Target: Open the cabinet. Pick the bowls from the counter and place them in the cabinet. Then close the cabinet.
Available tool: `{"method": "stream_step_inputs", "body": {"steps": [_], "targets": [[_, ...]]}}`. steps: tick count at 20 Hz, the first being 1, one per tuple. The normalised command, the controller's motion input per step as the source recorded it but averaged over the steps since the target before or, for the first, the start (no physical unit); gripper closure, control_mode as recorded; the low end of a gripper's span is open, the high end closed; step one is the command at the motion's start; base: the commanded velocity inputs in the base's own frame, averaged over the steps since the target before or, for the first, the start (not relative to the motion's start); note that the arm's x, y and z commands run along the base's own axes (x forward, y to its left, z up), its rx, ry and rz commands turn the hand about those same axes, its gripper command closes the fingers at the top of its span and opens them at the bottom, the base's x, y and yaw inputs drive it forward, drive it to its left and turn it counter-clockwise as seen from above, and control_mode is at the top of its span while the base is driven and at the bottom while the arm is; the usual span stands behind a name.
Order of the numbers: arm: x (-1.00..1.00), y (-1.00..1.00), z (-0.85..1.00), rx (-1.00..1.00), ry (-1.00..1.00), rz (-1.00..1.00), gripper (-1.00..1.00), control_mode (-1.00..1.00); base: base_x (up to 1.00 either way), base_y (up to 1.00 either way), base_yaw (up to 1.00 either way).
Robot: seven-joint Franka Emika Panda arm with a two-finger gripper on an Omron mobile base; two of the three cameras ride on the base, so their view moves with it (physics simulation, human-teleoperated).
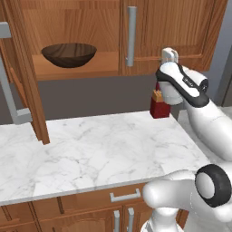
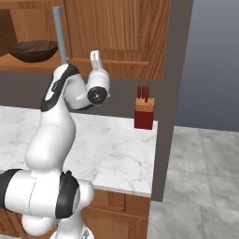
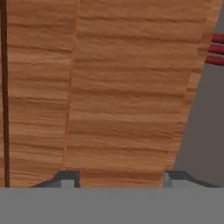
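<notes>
Wall cabinet (image 1: 172,27) standing with its left door (image 1: 22,77) swung open toward the viewer and its right door shut, the grey bar handle (image 1: 131,36) of the right door hanging vertical. Dark brown wooden bowl (image 1: 69,54) sitting on the lower shelf inside the open left compartment, upright; the same bowl is appearing at the upper left of the right base view. White marble counter (image 1: 99,149) lying below, bare across its middle. A red knife block (image 2: 144,113) with dark red handles is standing at the counter's far right corner, against the grey wall. The white arm is reaching up in front of the closed right door, with the gripper (image 3: 118,178) pointing at the wooden door panel. In the hand view the two dark fingertips (image 3: 65,178) are standing apart, nothing between them, with the door's grain close ahead and a strip of grey wall and the red knife handles at the right edge.
</notes>
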Motion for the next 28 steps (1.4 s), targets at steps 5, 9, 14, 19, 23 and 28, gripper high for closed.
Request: {"method": "stream_step_inputs", "body": {"steps": [5,9,14,19,23,28], "targets": [[0.64,0.52,-0.01,-0.01,0.00,0.06,-1.00,-1.00,0.00,0.00,0.00],[-0.27,0.19,0.31,-0.05,0.02,0.00,-1.00,-1.00,0.00,0.00,0.00],[-0.41,0.14,0.58,-0.06,0.04,0.00,-1.00,-1.00,0.00,0.00,0.00],[-0.35,0.00,0.59,-0.01,0.07,0.00,-1.00,-1.00,0.00,0.00,0.00],[-0.30,0.00,0.60,0.00,0.21,0.00,-1.00,-1.00,0.00,0.00,0.00],[-0.32,0.00,0.44,0.00,0.24,0.00,-1.00,-1.00,0.00,0.00,0.00]]}}
